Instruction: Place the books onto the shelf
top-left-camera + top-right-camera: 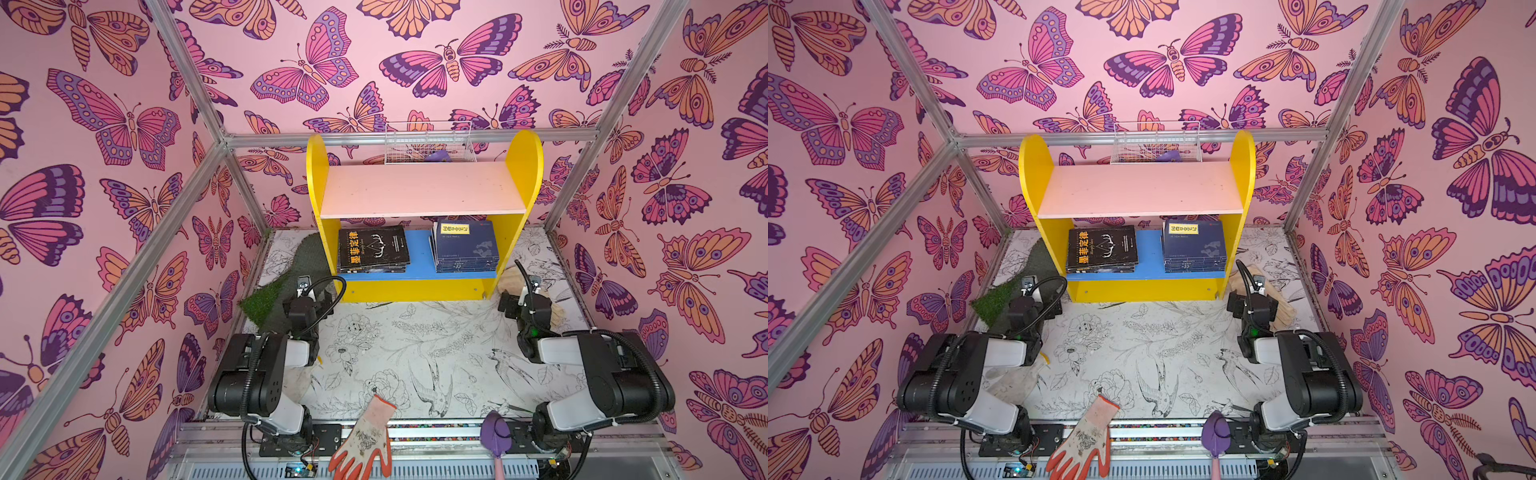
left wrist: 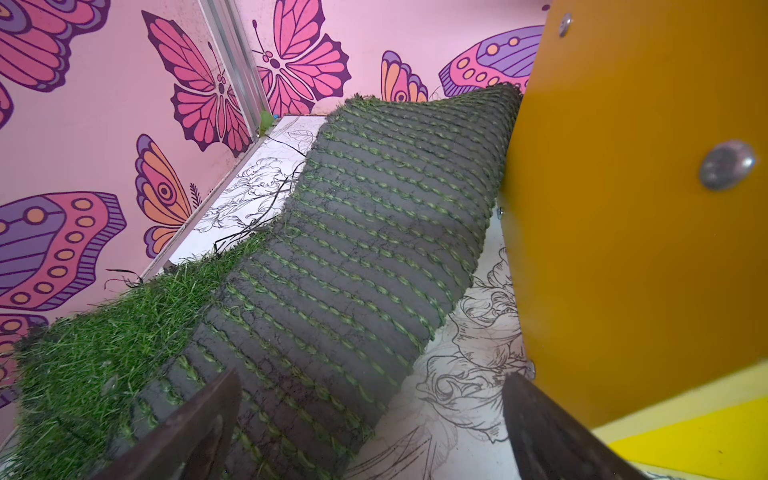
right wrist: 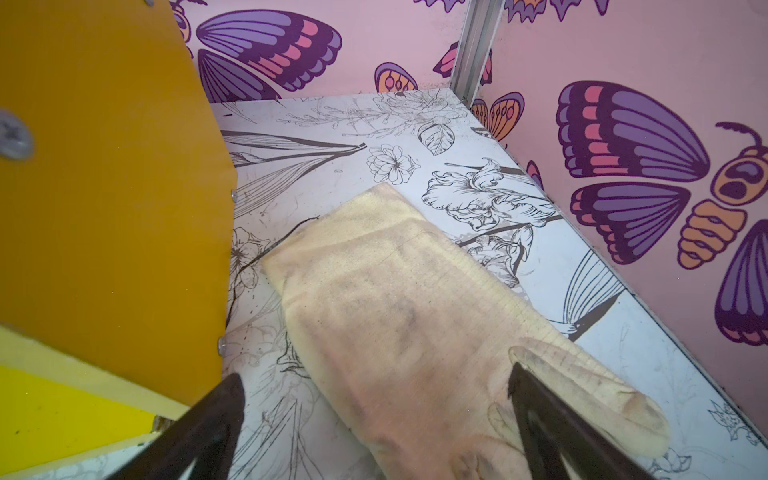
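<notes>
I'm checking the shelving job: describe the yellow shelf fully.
The shelf is an upright two-tier unit of painted-looking board: yellow round-topped side panels with screw heads, pale pink upper board, blue lower board, yellow front skirt. It stands at the back of the table. Two flat stacks lie on the blue board: dark books left, navy books right. A turf mat curls against its left panel.

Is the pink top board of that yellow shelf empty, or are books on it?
Empty. In both top views the pink upper board is bare; the dark books and navy books lie on the blue lower board.
</notes>
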{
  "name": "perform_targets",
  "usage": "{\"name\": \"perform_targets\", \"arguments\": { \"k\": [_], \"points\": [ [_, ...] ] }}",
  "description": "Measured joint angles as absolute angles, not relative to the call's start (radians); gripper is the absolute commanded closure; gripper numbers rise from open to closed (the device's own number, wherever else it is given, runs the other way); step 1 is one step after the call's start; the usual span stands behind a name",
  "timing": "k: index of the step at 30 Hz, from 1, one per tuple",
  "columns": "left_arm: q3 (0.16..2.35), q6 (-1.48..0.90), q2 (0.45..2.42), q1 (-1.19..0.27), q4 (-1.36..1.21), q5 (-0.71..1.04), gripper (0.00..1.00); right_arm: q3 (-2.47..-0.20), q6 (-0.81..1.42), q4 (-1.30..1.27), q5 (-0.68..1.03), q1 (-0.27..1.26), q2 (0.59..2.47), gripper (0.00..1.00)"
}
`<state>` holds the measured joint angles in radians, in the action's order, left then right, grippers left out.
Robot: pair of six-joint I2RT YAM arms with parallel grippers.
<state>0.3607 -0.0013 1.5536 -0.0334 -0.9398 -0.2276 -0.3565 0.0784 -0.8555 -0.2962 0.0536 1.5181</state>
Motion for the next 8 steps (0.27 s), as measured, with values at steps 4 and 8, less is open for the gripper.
{"name": "perform_targets", "arguments": {
  "k": [4, 8],
  "points": [
    [0.361, 0.0, 1.554, -0.034, -0.942, -0.227, 0.01, -0.356, 0.078, -0.855, -0.294, 0.053, 1.518, 0.01],
    [0.361, -0.001, 1.554, -0.03, -0.941, -0.207, 0.01, -0.356, 0.078, -0.855, -0.293, 0.052, 1.518, 0.01]
  ]
}}
